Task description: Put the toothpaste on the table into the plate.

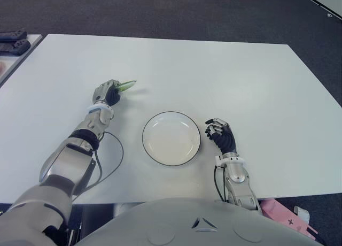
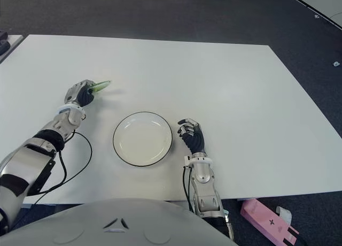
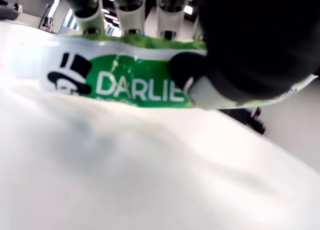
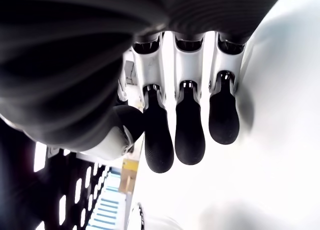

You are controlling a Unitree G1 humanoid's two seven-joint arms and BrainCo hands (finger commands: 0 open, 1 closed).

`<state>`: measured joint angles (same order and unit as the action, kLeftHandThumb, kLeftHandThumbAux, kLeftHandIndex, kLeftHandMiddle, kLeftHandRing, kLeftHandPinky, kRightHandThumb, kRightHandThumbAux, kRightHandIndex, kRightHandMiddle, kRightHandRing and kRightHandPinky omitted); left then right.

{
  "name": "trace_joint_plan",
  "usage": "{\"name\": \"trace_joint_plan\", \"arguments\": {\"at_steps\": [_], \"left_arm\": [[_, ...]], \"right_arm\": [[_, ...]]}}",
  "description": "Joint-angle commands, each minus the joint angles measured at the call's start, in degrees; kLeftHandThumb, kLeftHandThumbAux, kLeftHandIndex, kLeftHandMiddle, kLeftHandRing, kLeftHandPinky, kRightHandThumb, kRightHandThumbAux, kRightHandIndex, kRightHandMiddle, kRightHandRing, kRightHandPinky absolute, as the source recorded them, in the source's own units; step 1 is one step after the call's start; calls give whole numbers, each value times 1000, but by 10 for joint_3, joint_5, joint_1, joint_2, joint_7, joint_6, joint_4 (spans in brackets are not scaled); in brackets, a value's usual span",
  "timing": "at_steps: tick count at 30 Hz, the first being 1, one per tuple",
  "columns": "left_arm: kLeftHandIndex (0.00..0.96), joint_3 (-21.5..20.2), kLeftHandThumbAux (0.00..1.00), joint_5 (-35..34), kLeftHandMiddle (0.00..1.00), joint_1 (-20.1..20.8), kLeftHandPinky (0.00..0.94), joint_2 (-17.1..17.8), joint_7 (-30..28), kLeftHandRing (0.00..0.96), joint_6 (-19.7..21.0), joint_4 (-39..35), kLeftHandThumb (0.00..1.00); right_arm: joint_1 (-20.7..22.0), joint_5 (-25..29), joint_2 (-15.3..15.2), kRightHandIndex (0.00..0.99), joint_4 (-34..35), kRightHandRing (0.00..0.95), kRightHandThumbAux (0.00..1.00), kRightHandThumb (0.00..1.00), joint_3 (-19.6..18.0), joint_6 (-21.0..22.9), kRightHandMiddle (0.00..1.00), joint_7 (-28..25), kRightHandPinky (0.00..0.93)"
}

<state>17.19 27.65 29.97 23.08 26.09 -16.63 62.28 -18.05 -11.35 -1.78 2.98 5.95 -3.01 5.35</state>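
Note:
A green and white toothpaste tube (image 1: 126,85) pokes out of my left hand (image 1: 108,93), left of and a little beyond the plate. In the left wrist view the fingers and thumb (image 3: 235,85) wrap around the tube (image 3: 120,82), which carries a green label and sits close over the white table top. The white plate with a dark rim (image 1: 197,144) lies near the table's front edge, with nothing in it. My right hand (image 1: 222,135) shows just right of the plate, fingers loosely curled (image 4: 190,125) and holding nothing.
The white table (image 1: 240,80) stretches wide behind and to the right. A black cable (image 1: 115,160) loops by my left forearm. Dark devices (image 1: 13,43) lie on another surface at the far left. A pink box (image 2: 267,220) lies on the floor below the front right edge.

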Motion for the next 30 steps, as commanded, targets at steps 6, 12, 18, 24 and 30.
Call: {"name": "trace_joint_plan", "arguments": {"at_steps": [6,12,18,24,30], "left_arm": [[441,-44,705,-28,880,-40,877,17,-18,873,-58,-138,720],[441,-54,705,-12,882,-89,872,23,-40,876,-37,-306,719],[441,-54,706,-11,877,-132,870,23,-70,874,-41,-393,718],[441,-39,705,7,880,-170,883,15,-82,878,-66,-441,723],[441,-12,704,39,886,-194,886,19,-98,884,-110,-479,730]], "right_arm": [[6,0,-3,432,-18,671,729,705,2,8,673,-6,669],[5,-2,1,432,-9,668,729,706,5,21,670,-4,665],[3,-7,4,431,-6,662,729,706,7,24,663,1,658],[4,-9,6,431,-9,653,729,705,7,21,653,5,654],[2,-5,8,431,-9,653,729,706,7,17,651,4,657]]}}
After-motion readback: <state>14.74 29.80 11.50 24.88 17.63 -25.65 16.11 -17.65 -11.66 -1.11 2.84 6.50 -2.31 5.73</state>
